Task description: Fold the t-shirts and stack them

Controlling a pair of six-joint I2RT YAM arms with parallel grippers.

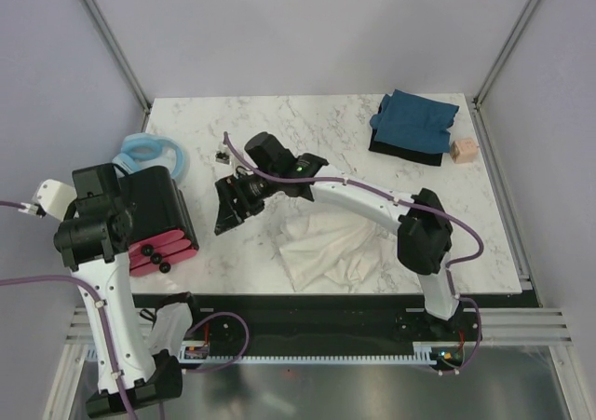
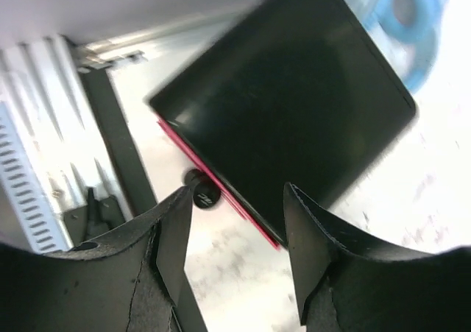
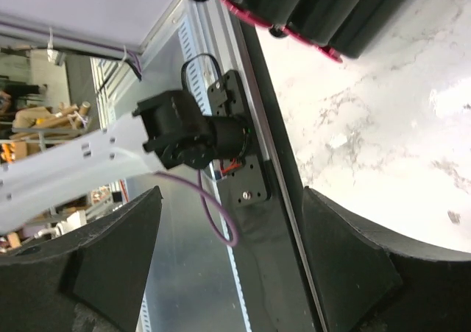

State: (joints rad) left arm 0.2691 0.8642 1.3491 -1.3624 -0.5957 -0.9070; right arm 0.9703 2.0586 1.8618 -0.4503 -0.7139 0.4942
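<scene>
Well, both pincers are standing open and holding nothing. The left pincer [image 2: 235, 199] is hovering above the box [image 2: 294, 104] with its fingers spread, and the box's pink drawer fronts are showing right below the gap between them. The ring [image 1: 149, 150] is lying beyond the box, on the far side from this pincer. The right pincer [image 3: 232, 192] is reaching out over the middle of the table [image 1: 279, 122], jaws wide, pointing toward the box and the near edge, with marble under it. The white shirt [image 1: 321, 248] is lying crumpled just behind that pincer, along the near side of its forearm, apart from the fingers. The teal shirt [image 1: 414, 120] is sitting folded well away from both pincers, at the far right corner behind the right one, with a small cube [image 1: 463, 150] just beside it.
</scene>
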